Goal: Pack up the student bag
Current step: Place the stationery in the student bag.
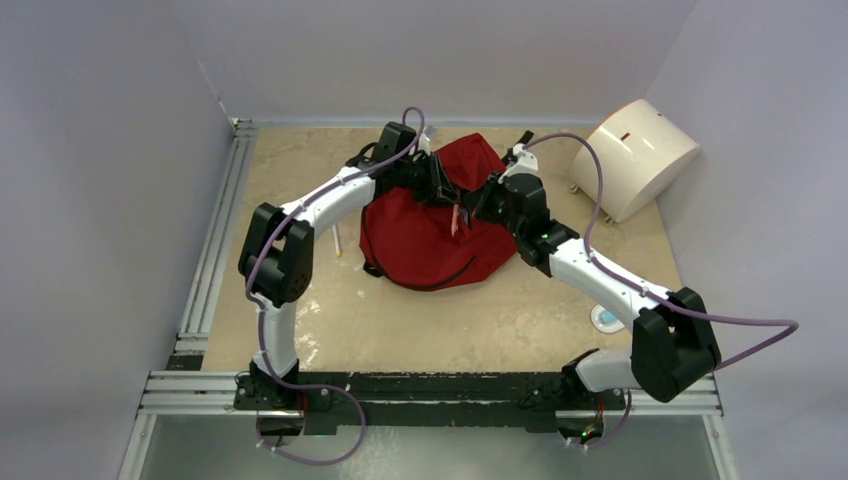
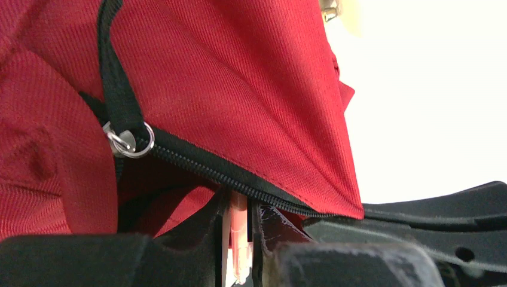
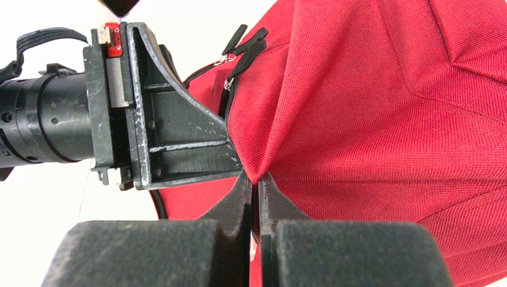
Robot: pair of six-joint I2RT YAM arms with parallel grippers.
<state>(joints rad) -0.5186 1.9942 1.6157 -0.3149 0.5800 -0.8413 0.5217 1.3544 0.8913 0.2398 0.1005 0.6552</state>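
The student bag (image 1: pixel 425 240), a dark-red backpack with black zippers, lies in the middle of the table. My left gripper (image 1: pixel 443 192) is at its top edge, shut on a thin pale-pink pen-like object (image 2: pixel 239 239). The object's tip points under the open black zipper edge (image 2: pixel 203 167), where the gripper (image 2: pixel 239 206) sits. A zipper pull with a metal ring (image 2: pixel 128 140) hangs to the left. My right gripper (image 1: pixel 476 207) is shut on a pinched fold of the bag's red fabric (image 3: pixel 254 170) and holds it up. The left gripper's body (image 3: pixel 155 137) is close beside it.
A white rounded cylinder-like box (image 1: pixel 640 155) stands at the back right. A thin white pen (image 1: pixel 337 243) lies on the table left of the bag. A small round blue-and-white item (image 1: pixel 605 318) lies by the right arm. Grey walls enclose the table.
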